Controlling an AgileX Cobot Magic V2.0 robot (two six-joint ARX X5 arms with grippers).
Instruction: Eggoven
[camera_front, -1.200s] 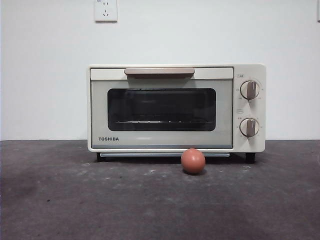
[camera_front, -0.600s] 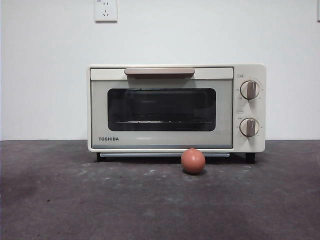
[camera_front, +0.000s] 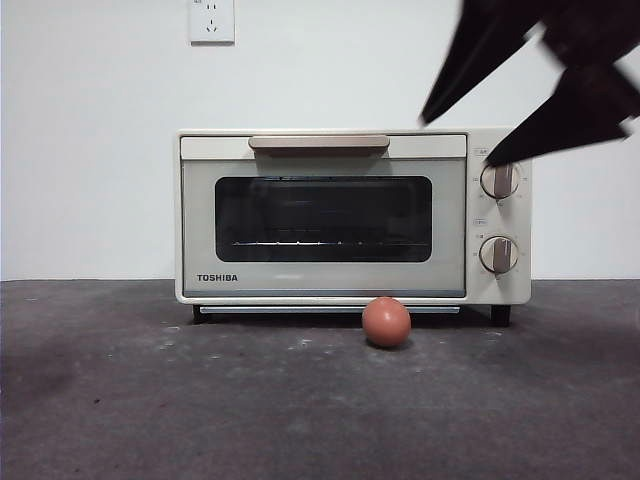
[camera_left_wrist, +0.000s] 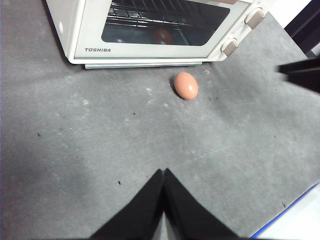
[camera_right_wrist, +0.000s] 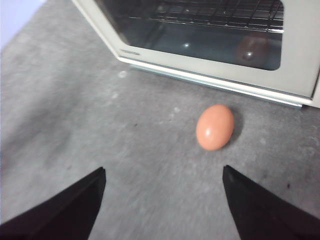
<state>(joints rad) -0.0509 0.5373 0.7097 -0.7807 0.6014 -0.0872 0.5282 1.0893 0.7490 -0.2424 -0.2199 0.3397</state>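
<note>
Approach step: right gripper (camera_right_wrist: 162, 200) jaws spread wide, egg (camera_right_wrist: 215, 127) just ahead between them; oven (camera_front: 350, 215) door shut. Left gripper (camera_left_wrist: 163, 175) clenched, waiting. Next: descend, grasp egg.

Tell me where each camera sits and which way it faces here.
Front view: low at table height, level toward the oven, its door shut, with the egg before it; the right tool enters open from the top right.
Left wrist view: high above the table, looking down; left tool shut, far from the egg.
Right wrist view: nearer, looking down at the egg; right tool open.
All three share egg and oven.
</note>
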